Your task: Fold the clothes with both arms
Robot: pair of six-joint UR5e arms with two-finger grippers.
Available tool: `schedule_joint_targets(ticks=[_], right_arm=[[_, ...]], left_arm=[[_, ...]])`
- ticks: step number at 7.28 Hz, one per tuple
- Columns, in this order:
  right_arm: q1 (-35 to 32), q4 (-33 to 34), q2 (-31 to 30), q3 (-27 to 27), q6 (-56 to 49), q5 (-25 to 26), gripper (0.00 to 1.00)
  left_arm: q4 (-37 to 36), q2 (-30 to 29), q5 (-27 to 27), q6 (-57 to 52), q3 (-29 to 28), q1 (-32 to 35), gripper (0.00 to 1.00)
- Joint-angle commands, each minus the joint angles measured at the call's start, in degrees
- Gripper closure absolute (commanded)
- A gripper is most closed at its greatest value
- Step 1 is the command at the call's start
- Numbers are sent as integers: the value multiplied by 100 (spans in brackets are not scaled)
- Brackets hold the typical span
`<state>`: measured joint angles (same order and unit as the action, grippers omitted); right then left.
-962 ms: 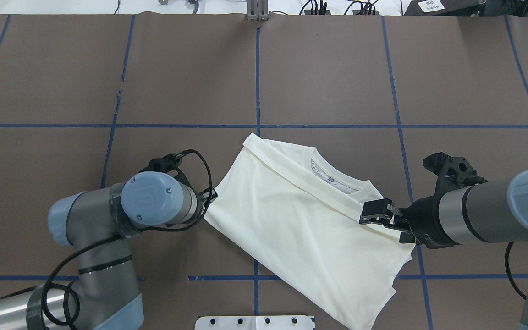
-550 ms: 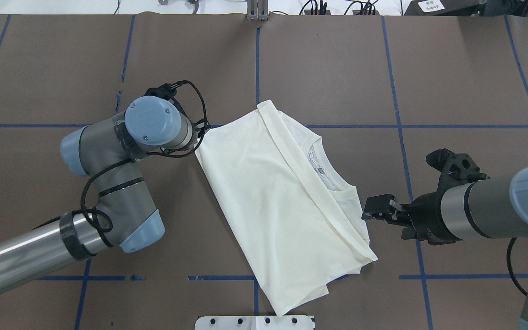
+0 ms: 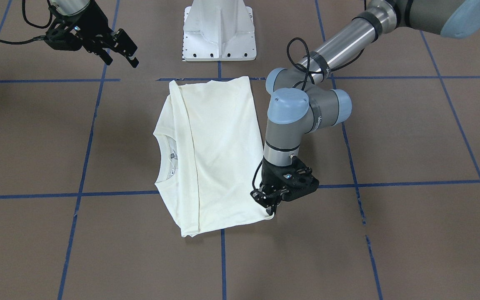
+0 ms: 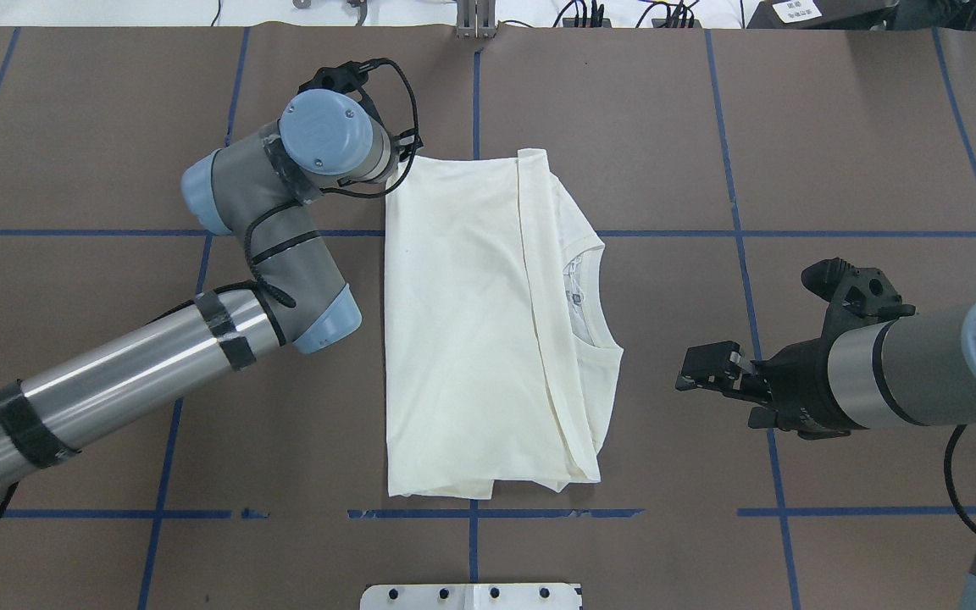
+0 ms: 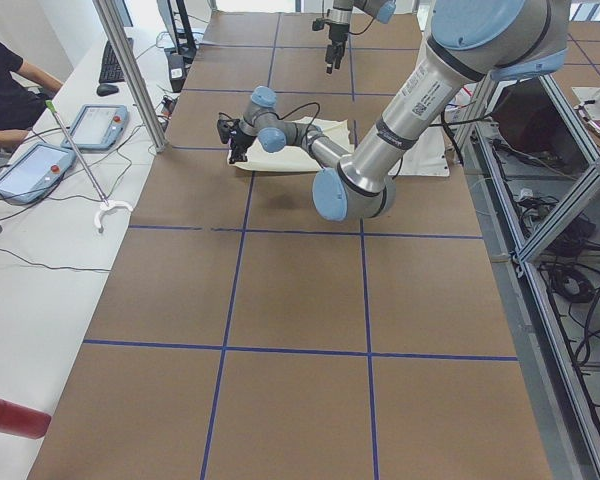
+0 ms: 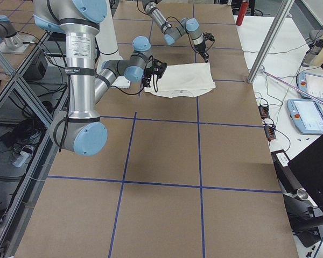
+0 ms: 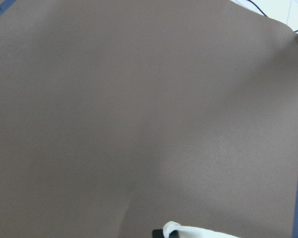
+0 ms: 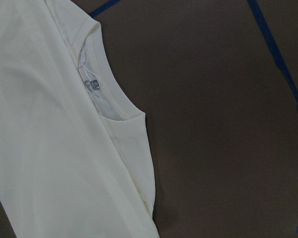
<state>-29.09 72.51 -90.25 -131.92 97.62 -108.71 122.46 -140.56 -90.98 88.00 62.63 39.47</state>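
On the brown table (image 4: 835,127) the cream shirt (image 4: 463,330) lies folded into a long rectangle, plain side up, with collar (image 4: 602,296) and label (image 4: 577,297) showing along one edge. At its far corner the left pincer (image 3: 270,211) is clamped on the cloth, fingertips mostly hidden. The right pincer (image 3: 122,61) hangs with jaws apart, clear of the cloth.

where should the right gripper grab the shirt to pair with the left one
Likely the far right corner of the shirt, approached from the right edge: the layers stack there, and the left gripper pinches the far left corner, so both could fold it nearward.
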Motion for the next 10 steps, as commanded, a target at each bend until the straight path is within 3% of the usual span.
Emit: schedule_joint_targets(ticks=[1, 5, 6, 7, 9, 10], right_arm=[[0, 0, 43, 52, -6, -2, 0], [0, -8, 130, 254, -41, 51, 0], [18, -8, 157, 289, -41, 69, 0], [0, 0, 314, 455, -50, 69, 0], [18, 175, 778, 867, -59, 156, 0], [18, 585, 1312, 1139, -215, 261, 0]], left_arm=[[569, -384, 194, -212, -821, 113, 100], [1052, -375, 220, -415, -1332, 254, 100], [1087, -375, 281, -407, -1332, 254, 35], [1105, -384, 239, -450, -1297, 298, 0], [966, -367, -417, -933, -868, 517, 0], [573, -167, -717, -1108, -414, 518, 0]])
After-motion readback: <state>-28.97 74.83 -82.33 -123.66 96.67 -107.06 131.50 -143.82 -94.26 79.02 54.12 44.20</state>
